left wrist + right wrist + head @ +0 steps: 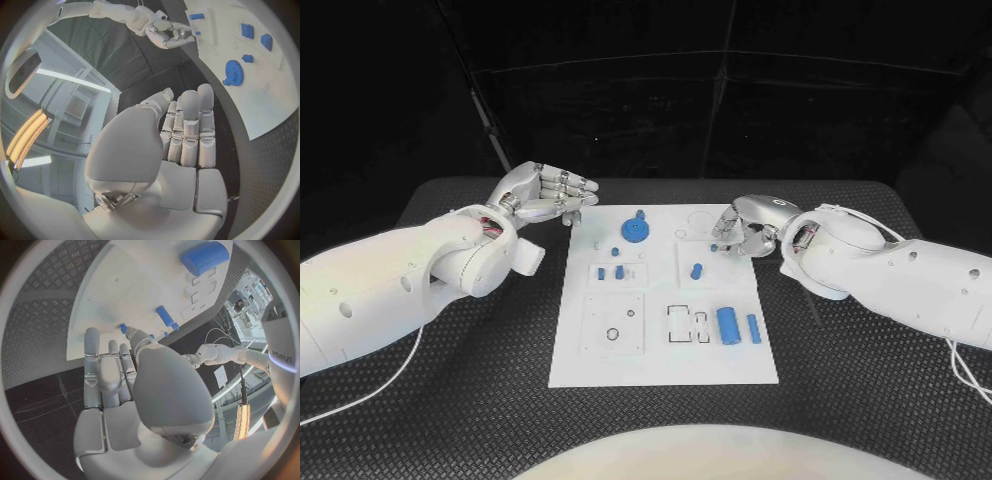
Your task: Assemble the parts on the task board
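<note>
Board [661, 360] w/ blue parts; left hand [545, 192] fingers apart, holding nothing; right hand [747, 228] grasp unclear, fingertips hidden.

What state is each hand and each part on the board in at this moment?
left hand: open, holding nothing, off the board's far left corner.
right hand: fingers curled at the board's right edge by a small blue part; grip unclear.
blue gear: on the task board, untouched.
large blue cylinder: lying flat, untouched.
slim blue cylinder: lying beside it, apart.
</note>
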